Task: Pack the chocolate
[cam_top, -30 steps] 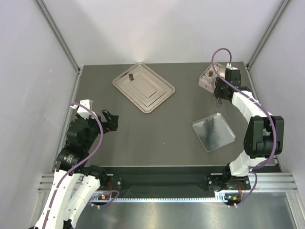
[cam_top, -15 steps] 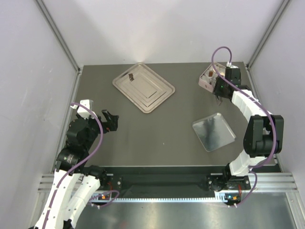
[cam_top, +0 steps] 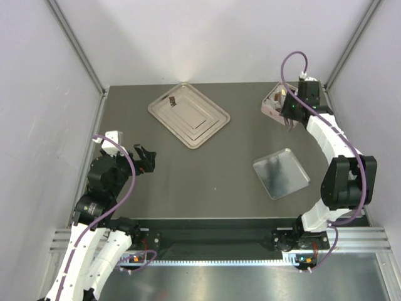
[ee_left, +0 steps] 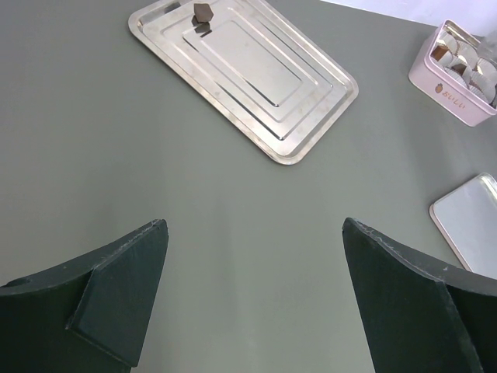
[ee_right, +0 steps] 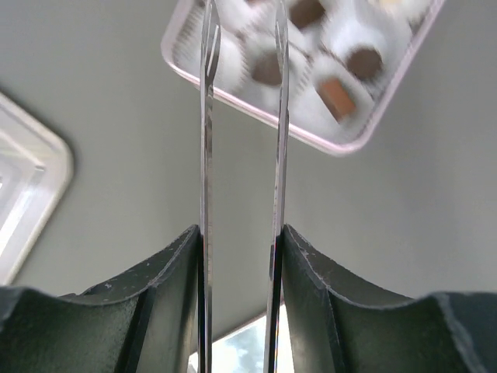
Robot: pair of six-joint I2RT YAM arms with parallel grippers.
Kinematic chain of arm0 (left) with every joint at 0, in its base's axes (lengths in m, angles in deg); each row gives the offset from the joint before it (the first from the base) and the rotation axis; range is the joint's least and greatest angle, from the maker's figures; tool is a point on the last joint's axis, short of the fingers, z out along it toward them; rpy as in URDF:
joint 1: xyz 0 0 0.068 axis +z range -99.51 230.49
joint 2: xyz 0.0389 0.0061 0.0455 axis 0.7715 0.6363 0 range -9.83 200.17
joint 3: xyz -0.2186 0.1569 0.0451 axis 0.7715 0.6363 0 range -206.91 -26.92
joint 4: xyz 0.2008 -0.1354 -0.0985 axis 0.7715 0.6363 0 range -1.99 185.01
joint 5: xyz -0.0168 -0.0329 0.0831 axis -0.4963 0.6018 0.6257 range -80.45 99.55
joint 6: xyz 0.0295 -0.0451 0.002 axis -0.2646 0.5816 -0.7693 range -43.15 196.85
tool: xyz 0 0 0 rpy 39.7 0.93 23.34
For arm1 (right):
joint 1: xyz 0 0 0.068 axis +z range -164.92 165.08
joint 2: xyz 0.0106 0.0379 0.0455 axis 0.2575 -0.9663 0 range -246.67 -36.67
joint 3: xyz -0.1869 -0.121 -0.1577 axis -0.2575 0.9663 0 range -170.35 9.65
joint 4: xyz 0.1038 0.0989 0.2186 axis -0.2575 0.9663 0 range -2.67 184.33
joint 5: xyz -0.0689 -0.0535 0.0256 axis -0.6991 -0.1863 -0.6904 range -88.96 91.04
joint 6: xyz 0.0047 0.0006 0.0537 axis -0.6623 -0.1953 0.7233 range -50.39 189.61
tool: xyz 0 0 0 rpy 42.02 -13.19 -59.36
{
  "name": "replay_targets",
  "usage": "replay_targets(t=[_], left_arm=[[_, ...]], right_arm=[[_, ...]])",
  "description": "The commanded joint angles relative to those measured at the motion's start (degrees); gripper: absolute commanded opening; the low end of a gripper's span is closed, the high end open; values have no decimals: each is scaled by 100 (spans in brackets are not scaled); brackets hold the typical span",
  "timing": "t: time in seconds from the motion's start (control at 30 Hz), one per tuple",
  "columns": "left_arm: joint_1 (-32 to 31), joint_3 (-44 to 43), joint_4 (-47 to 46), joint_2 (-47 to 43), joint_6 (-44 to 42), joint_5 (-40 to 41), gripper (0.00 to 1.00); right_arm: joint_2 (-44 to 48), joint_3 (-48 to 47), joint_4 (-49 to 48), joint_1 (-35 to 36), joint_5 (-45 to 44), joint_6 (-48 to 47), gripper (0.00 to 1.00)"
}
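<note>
Tabletop (cam_top: 207, 182): dark grey and matte, with both arms bolted at its near edge.

Stepped steel tray (cam_top: 194, 122): the largest item, in the far left-centre area and turned at an angle to the tabletop edges. The left wrist view shows its concentric raised steps.

Plain steel tray (cam_top: 281, 173): smaller and shiny, on the right side nearer the arms. It is well apart from the stepped tray.

Pink box (cam_top: 270, 106): at the far right corner with its lid off. In the right wrist view it holds white paper cups (ee_right: 233, 66) packed side by side.

Left claw (cam_top: 145, 158): high over the left side of the tabletop and well away from all the items. Its fingers are spread wide, with only bare tabletop visible between them.

Right claw (cam_top: 289, 124): at the near side of the pink box. Two thin metal prongs (ee_right: 206, 155) run forward from its fingers. They stand apart with nothing between them, and their tips lie over the cups. I cannot tell whether the tips touch anything.

Chocolates (ee_right: 266, 68): several sit in the cups of the pink box. Most are dark brown, and one is a lighter caramel brown. The view is blurred, so no count was taken.

Dark chocolate piece (ee_left: 203, 11): a single cube lying alone at the far corner of the stepped steel tray.
</note>
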Motion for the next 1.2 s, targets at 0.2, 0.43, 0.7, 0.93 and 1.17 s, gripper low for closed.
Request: replay_targets(t=[0.2, 0.43, 0.7, 0.93, 1.17], left_arm=[[24, 26, -372, -69, 20, 13, 99], [24, 26, -363, -113, 20, 40, 99], [24, 26, -363, -105, 12, 31, 99], [24, 35, -381, -79, 12, 22, 99], [24, 35, -381, -96, 12, 4, 99]], right_arm=[[-239, -1263, -661, 1691, 50, -91, 43], [-1514, -2485, -898, 2845, -187, 75, 43], [-2860, -3320, -1540, 3574, -302, 251, 43], [-3598, -3672, -1857, 3795, -381, 278, 45], [-4450, -4489, -1681, 3900, -293, 340, 45]])
